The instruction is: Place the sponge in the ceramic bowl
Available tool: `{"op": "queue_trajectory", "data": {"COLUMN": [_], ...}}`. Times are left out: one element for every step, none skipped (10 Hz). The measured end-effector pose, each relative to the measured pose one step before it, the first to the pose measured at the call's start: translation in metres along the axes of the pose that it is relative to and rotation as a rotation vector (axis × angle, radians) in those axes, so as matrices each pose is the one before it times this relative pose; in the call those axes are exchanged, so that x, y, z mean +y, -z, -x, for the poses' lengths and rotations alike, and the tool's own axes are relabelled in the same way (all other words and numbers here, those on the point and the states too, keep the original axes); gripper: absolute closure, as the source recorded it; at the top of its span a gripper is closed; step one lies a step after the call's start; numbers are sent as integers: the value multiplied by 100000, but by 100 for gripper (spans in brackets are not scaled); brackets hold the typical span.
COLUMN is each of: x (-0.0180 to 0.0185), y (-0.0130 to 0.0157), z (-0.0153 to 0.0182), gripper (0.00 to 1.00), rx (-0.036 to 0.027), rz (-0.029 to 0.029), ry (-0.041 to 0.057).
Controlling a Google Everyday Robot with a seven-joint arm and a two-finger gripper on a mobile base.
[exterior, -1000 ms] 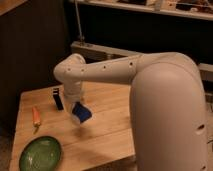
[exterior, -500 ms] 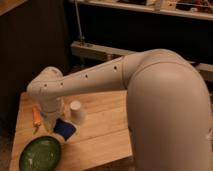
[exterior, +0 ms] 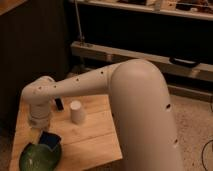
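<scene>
My gripper (exterior: 43, 130) hangs above the far rim of the ceramic bowl (exterior: 30, 159). The sponge (exterior: 50, 138) is just beneath it, at that rim. Whether my gripper clamps the sponge or is spread, I cannot tell.

This seems a lab or a workshop: a plain wooden table (exterior: 95, 136) on speckled floor (exterior: 196, 116), long metal shelving (exterior: 150, 54) behind, and a robot's gripper (exterior: 42, 129) above the table's left end.
</scene>
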Motion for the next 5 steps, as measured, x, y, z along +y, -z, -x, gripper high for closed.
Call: {"op": "queue_trajectory", "data": {"x": [625,460,442,547,226], "y": [-489,-119,89,102,-11], "z": [282,73,-109,-129,-174], "gripper": [43,32,23,20,20], "rx": [-295,-54,285,598,697], "rz": [2686,808,143,55,30], "ry": [1804,1590,1779,1478,605]}}
